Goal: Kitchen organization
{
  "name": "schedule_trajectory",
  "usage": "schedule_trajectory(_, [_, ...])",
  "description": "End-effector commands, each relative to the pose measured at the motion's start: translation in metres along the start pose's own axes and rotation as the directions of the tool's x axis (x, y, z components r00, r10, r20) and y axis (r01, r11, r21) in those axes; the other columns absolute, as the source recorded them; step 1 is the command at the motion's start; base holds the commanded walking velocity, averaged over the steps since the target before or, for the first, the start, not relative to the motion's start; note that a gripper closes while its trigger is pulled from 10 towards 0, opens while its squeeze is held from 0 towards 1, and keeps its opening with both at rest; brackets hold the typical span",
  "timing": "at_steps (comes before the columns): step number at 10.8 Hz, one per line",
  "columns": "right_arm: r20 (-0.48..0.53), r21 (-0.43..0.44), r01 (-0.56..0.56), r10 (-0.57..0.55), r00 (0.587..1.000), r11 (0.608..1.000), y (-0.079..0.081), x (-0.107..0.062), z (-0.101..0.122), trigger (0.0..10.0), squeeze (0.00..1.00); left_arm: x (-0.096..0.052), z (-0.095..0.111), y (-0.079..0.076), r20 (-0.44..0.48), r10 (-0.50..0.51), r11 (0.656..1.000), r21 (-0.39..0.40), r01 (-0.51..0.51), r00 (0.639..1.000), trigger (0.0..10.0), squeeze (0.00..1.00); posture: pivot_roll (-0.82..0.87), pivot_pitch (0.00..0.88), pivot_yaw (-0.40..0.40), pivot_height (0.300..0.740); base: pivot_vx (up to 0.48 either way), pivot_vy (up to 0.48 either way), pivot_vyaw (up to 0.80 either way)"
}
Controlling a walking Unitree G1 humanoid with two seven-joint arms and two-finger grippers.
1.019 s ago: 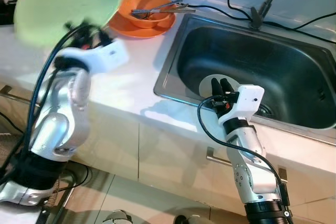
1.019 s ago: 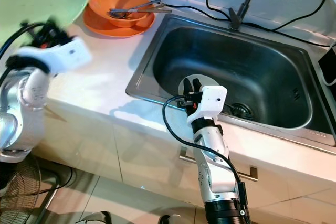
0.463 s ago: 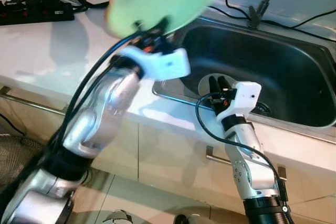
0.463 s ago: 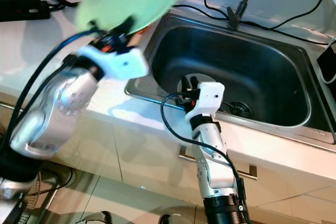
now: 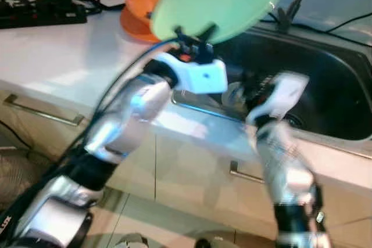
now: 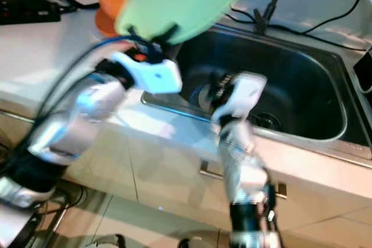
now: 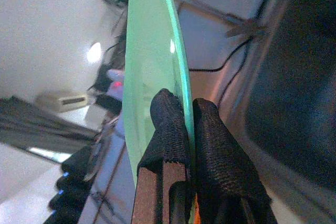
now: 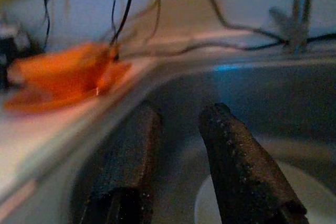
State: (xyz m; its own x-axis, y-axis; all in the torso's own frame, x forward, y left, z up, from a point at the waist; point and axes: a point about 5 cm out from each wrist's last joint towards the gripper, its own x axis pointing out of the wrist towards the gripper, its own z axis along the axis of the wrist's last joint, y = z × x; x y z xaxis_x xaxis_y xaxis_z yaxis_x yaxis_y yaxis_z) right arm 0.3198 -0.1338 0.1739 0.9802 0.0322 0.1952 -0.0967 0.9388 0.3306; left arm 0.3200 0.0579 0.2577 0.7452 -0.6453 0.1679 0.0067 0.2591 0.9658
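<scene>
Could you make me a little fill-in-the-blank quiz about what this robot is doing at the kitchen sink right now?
1. The left gripper is shut on the rim of a round pale ____ plate.
2. The right gripper hovers with its fingers apart over the stainless steel ____.
3. Inside that basin lies a round ____ plate.
4. On the white countertop sit dishes coloured ____.

Missing words: green; sink; white; orange

Sink (image 6: 302, 94) set in tabletop (image 5: 52, 71), right side. Bowl (image 5: 136, 18) on tabletop, far left of sink. Plate (image 8: 252, 200) in sink.
</scene>
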Motion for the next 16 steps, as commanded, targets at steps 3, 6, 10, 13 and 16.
schedule_trajectory(3, [0.056,0.131,0.067,-0.074,0.996,0.989,-0.01,0.005,0.028,10.0,1.0,0.007,0.009,-0.005,0.067,0.003,1.0,0.017,-0.005,0.998,10.0,0.0,0.05,0.041,-0.079,0.74,0.0,0.0,0.0])
schedule_trajectory(6, [0.014,0.322,0.083,-0.093,0.996,0.943,-0.014,0.003,0.037,10.0,1.0,0.009,-0.001,-0.006,0.035,0.007,0.999,0.047,-0.009,0.999,10.0,0.0,0.05,0.031,-0.077,0.74,0.0,0.0,0.0])
schedule_trajectory(10, [0.007,0.465,-0.005,0.002,1.0,0.885,-0.01,-0.001,0.054,10.0,1.0,0.011,-0.002,-0.01,0.03,-0.014,0.999,0.053,0.013,0.999,10.0,0.0,0.04,0.029,-0.068,0.74,0.0,0.0,0.0])
schedule_trajectory(13, [0.04,0.559,-0.113,0.11,0.993,0.821,0.001,-0.003,0.065,10.0,0.0,0.011,-0.003,-0.013,0.029,-0.027,0.998,0.054,0.025,0.999,10.0,0.0,0.04,0.032,-0.067,0.74,0.0,0.0,0.0])
schedule_trajectory(16, [0.039,0.612,-0.134,0.14,0.989,0.779,0.006,-0.003,0.067,10.0,0.0,0.012,-0.001,-0.016,0.037,-0.042,0.998,0.047,0.04,0.998,10.0,0.0,0.04,0.036,-0.066,0.74,0.0,0.0,0.0])
